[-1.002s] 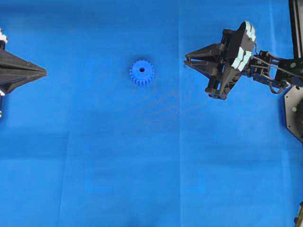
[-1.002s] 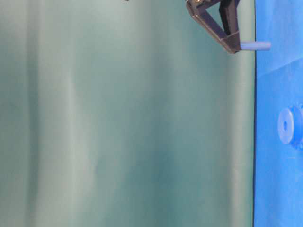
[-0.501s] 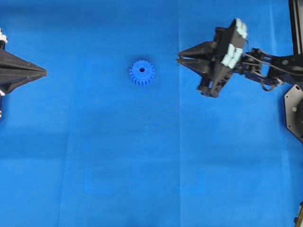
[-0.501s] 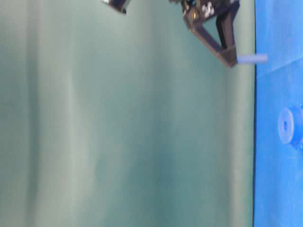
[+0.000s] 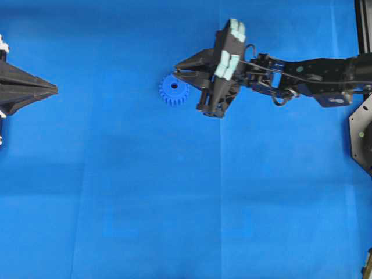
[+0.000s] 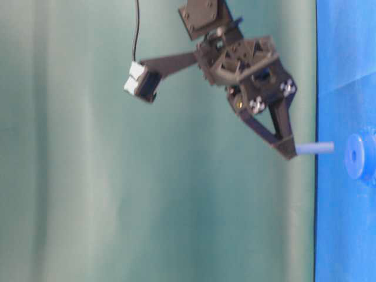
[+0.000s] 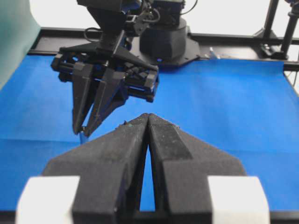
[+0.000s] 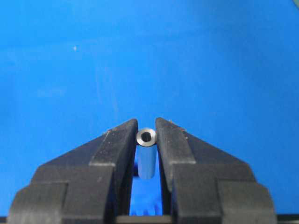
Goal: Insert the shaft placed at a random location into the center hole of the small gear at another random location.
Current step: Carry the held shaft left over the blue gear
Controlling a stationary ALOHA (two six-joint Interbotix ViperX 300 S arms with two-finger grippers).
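The small gear (image 5: 174,90) lies flat on the blue mat, its center hole (image 5: 174,86) facing up. My right gripper (image 5: 175,70) hangs over the gear's upper right edge, shut on the shaft (image 8: 146,154), a short silver cylinder pointing down at the mat. In the table-level view the shaft (image 6: 314,148) sticks out of the fingertips (image 6: 289,153), its end a short gap from the gear (image 6: 355,155) and slightly off the hole (image 6: 354,156). Gear teeth (image 8: 147,212) show below the shaft. My left gripper (image 5: 55,89) sits shut and empty at the left edge.
The right arm's base plate (image 5: 360,133) and a black frame post (image 5: 363,29) stand at the right edge. A green backdrop (image 6: 147,205) borders the mat. A black rail (image 7: 233,39) and the right arm's base (image 7: 163,37) close the mat's far side.
The right gripper has travelled left with the shaft, from well right of the gear to right over it. The gear and the left gripper have not moved.
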